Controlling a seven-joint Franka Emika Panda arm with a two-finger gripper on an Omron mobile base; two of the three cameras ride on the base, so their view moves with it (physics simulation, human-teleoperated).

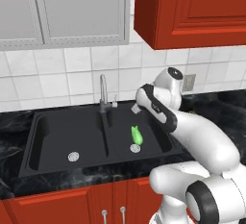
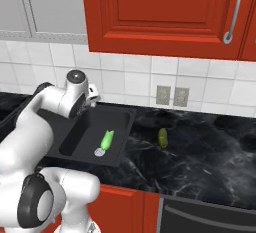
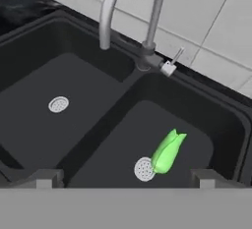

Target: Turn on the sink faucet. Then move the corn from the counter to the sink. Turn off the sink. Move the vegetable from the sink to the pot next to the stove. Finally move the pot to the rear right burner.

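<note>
The vegetable lies in the sink [image 3: 74, 95] beside the drain; our claw [image 3: 127, 179] is released. We judge the faucet handle [image 3: 172, 63] comes next.

No readable text, labels, brands, numbers or signs on any surface
</note>
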